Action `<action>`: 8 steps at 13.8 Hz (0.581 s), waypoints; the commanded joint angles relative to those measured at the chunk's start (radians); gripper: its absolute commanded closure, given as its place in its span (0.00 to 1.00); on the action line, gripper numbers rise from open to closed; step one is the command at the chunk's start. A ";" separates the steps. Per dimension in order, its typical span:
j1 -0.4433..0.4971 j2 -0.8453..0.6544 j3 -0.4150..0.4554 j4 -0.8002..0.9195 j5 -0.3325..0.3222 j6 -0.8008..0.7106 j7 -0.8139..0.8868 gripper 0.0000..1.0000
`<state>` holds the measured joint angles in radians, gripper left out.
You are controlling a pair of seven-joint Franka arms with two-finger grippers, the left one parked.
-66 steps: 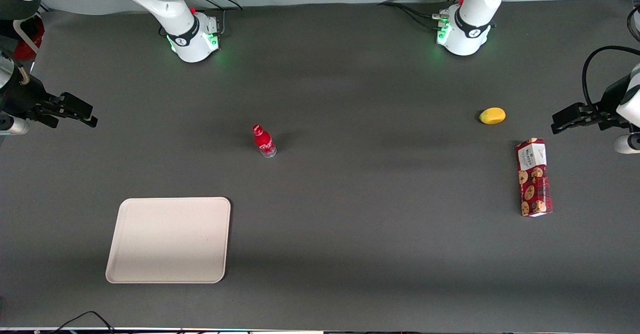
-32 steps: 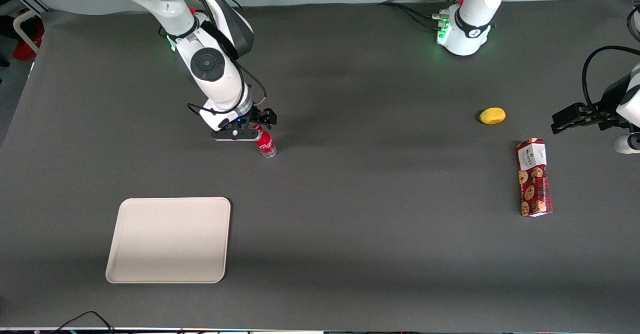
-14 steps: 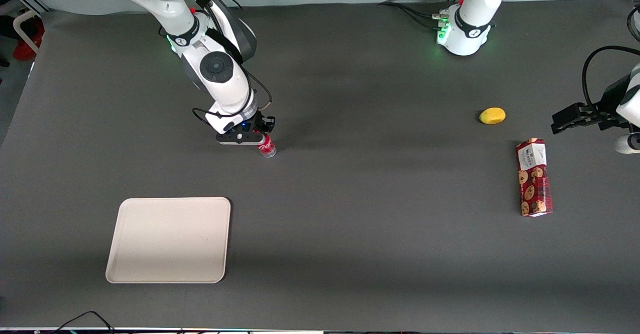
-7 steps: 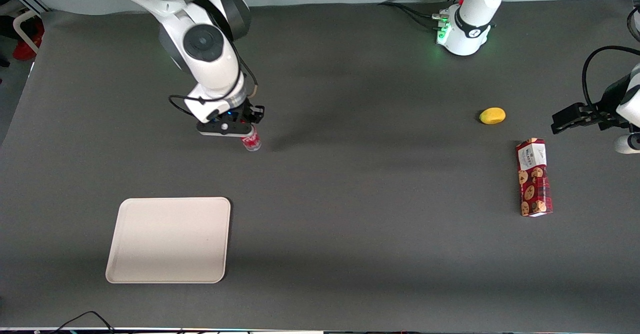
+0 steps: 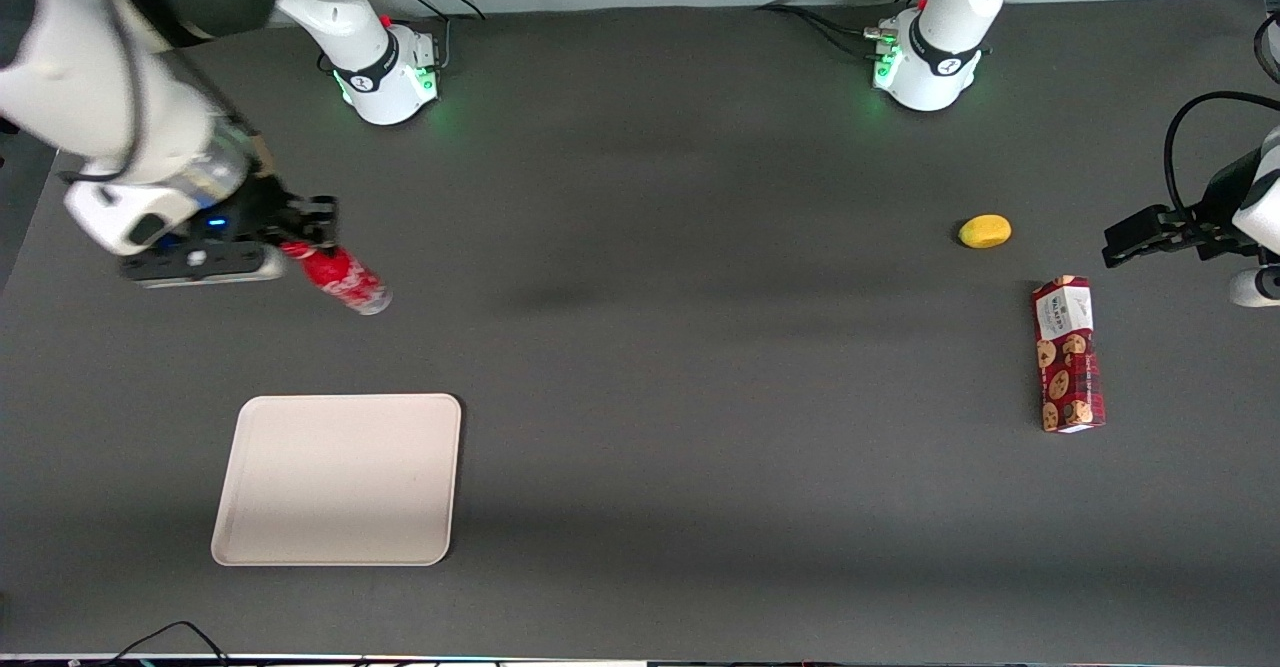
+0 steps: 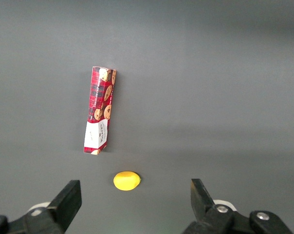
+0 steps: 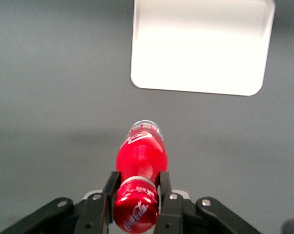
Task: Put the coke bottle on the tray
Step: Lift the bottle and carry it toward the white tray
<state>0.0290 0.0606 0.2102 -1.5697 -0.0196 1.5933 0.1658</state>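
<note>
My right gripper (image 5: 300, 237) is shut on the neck of the coke bottle (image 5: 345, 280), a slim red bottle with white script and a clear base. It holds the bottle in the air, high above the table, toward the working arm's end. In the right wrist view the fingers (image 7: 110, 187) clamp just under the red cap of the bottle (image 7: 141, 158), which hangs base down. The cream tray (image 5: 340, 479) lies flat on the table, nearer the front camera than the bottle, and shows past the bottle's base in the right wrist view (image 7: 200, 46).
A red cookie box (image 5: 1067, 354) and a yellow lemon-like fruit (image 5: 985, 231) lie toward the parked arm's end of the table; both also show in the left wrist view, the box (image 6: 99, 110) and the fruit (image 6: 126, 180). The table is covered in dark grey cloth.
The gripper came down on the standing bottle, closed on its neck, lifted it, and has now carried it up and sideways toward the working arm's end of the table.
</note>
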 commanded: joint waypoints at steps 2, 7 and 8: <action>0.016 0.057 -0.142 0.060 0.000 -0.015 -0.279 1.00; 0.011 0.184 -0.308 0.056 -0.043 0.167 -0.604 1.00; 0.011 0.218 -0.337 0.057 -0.039 0.212 -0.664 1.00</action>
<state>0.0294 0.2073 -0.0746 -1.5562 -0.0496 1.7526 -0.3812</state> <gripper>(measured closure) 0.634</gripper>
